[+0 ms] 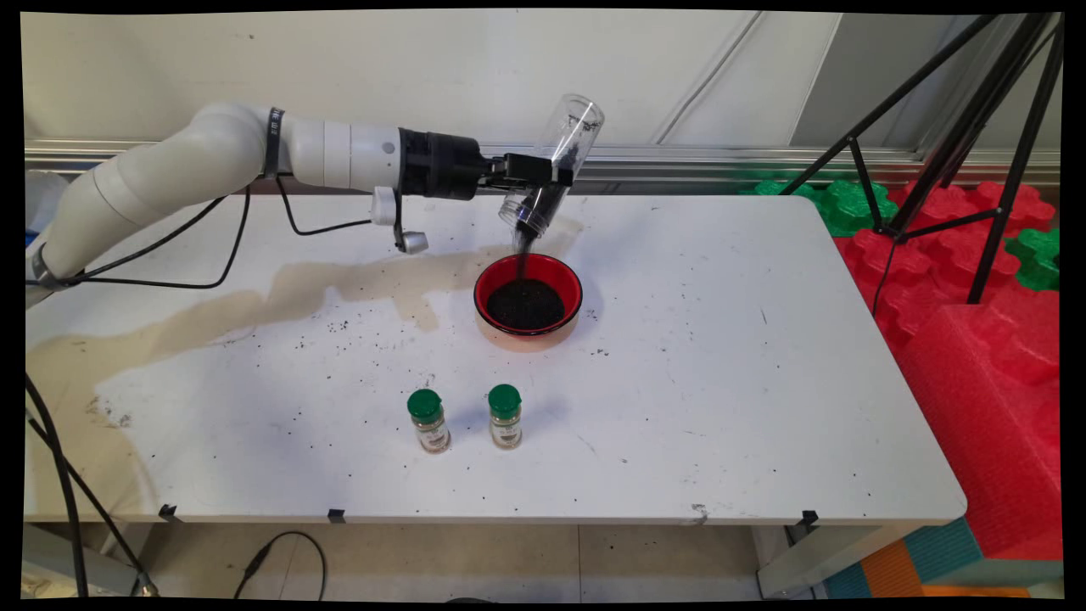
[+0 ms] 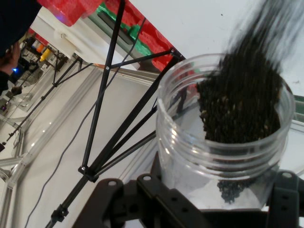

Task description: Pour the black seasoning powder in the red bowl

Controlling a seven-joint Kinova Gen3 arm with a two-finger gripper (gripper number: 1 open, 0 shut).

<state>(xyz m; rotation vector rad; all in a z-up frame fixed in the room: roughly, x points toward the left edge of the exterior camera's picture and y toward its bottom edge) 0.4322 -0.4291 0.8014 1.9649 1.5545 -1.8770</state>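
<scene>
My gripper (image 1: 550, 176) is shut on a clear plastic jar (image 1: 556, 161), held tilted with its mouth pointing down over a red bowl (image 1: 570, 280). Black grains (image 1: 519, 255) stream from the jar's mouth into the bowl, which holds a dark heap (image 1: 524, 304). In the hand view the jar (image 2: 190, 137) fills the right half, its open mouth packed with black grains (image 2: 240, 111) that blur as they fall away. Black linkage (image 2: 142, 204) closes around the jar's body from below.
Two small spice bottles with green caps (image 1: 428, 420) (image 1: 505, 416) stand near the table's front. Scattered black grains and my arm's brownish shadow (image 1: 339, 288) mark the white table (image 1: 721, 382). A black tripod (image 1: 950, 153) and red and green foam blocks (image 1: 976, 339) stand at right.
</scene>
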